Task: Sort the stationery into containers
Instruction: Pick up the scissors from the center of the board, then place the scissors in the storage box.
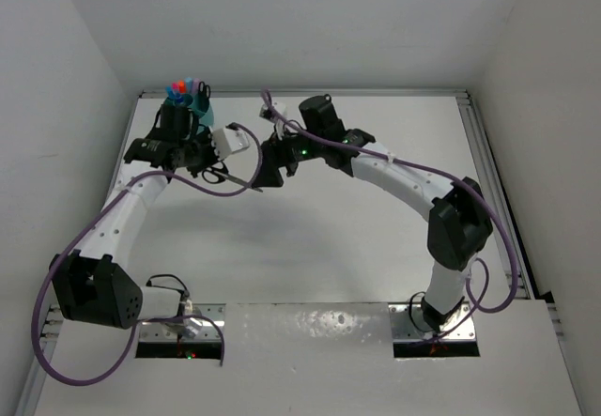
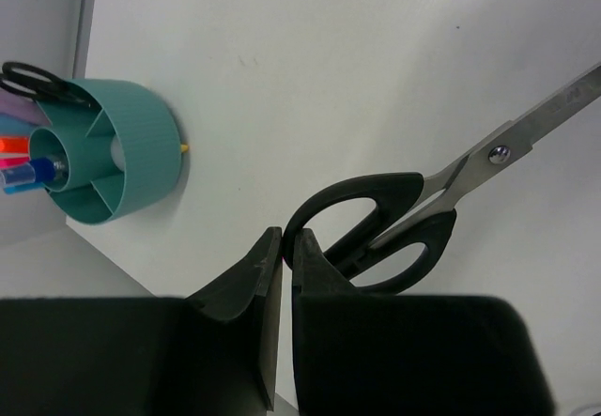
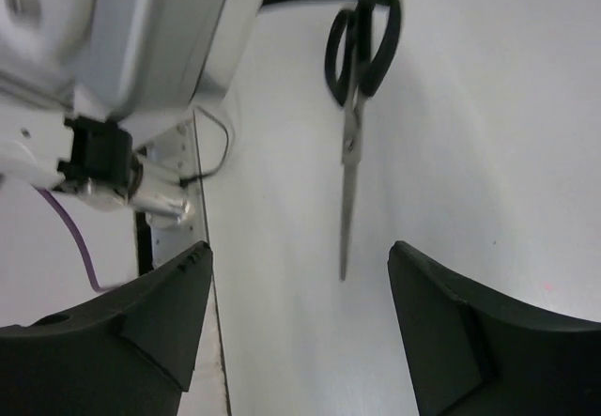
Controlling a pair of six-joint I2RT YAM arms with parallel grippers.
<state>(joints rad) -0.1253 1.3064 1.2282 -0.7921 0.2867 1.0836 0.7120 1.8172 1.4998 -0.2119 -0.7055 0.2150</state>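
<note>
Scissors point(image 2: 437, 228), white tabletop point(image 1: 357, 238), white walls point(image 1: 300, 22) (teal cup point(image 2: 131, 144) in corner)

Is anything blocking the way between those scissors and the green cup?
Nothing visible does. In the left wrist view only bare table lies between the scissors and the cup. The left gripper appears closed on the scissors' handle. The cup already holds markers, but at least one compartment looks free.

Teal cup point(image 1: 199, 112) at far left of white table point(image 1: 376, 247), markers point(image 1: 180, 87) standing inside. Left tool point(image 1: 208, 163) at black handles of scissors point(image 1: 235, 179). Blade tip near right tool point(image 1: 269, 177).
</note>
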